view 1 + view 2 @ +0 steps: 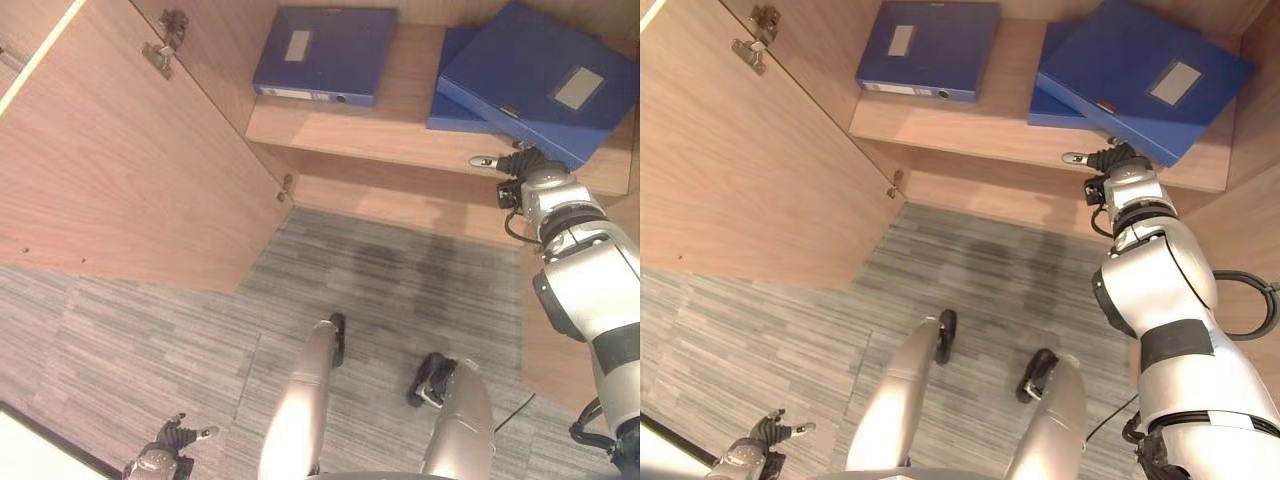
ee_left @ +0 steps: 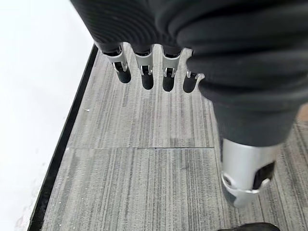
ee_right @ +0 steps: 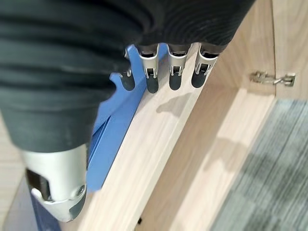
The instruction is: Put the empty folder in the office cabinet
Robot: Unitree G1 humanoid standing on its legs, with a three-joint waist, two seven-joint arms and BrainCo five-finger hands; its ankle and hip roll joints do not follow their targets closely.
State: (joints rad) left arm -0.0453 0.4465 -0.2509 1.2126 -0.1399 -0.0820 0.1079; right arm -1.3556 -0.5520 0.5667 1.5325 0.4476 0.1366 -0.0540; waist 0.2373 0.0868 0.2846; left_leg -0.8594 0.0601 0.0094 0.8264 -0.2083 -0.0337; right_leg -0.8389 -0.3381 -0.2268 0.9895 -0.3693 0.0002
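Blue folder (image 1: 545,80), tilted, on the cabinet shelf (image 1: 400,130) at the robot's right; its far part leans on a second folder (image 1: 455,100) lying flat beneath it, its near corner lies short of the shelf's front edge. Grey label on its upper face. Right hand (image 1: 510,162) at that near corner, fingers (image 3: 152,79) straight and loose, tips at the folder's edge over the shelf; whether they touch it cannot be told, nothing gripped. Third folder (image 1: 322,55), blue, flat on the same shelf, well apart to the left, spine facing front. Cabinet door (image 1: 120,160), wood, swung open at left, metal hinges (image 1: 165,45) along its inner edge. Left hand (image 1: 170,445) low by the grey carpet (image 1: 400,270), fingers (image 2: 144,72) straight, empty.
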